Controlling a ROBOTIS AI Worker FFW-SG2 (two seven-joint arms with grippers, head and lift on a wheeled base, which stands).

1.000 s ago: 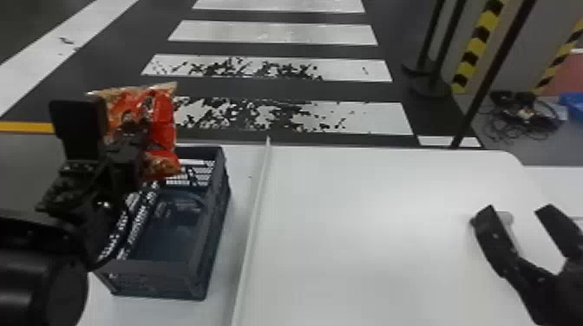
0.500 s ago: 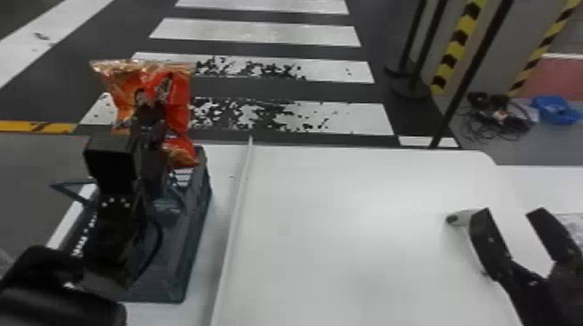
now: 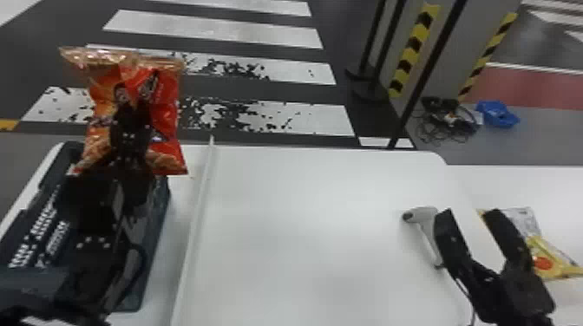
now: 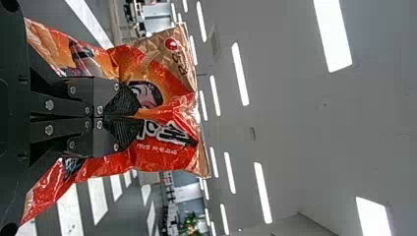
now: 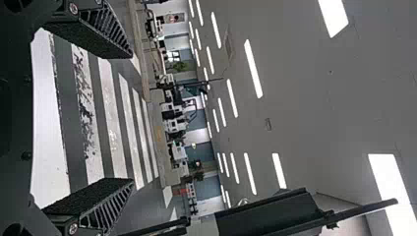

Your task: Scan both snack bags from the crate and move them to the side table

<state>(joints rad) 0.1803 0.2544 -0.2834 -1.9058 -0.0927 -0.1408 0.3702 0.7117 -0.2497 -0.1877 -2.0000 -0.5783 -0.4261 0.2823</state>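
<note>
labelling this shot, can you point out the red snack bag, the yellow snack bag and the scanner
red snack bag (image 3: 168, 102): head view, on its red right side
yellow snack bag (image 3: 559, 267): head view, on its yellow part
scanner (image 3: 423, 214): head view, on its head, above the handle

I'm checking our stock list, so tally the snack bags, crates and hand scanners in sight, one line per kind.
Snack bags: 2 (one red-orange bag, one yellow-and-silver bag)
Crate: 1
Hand scanner: 1
Total: 4
</note>
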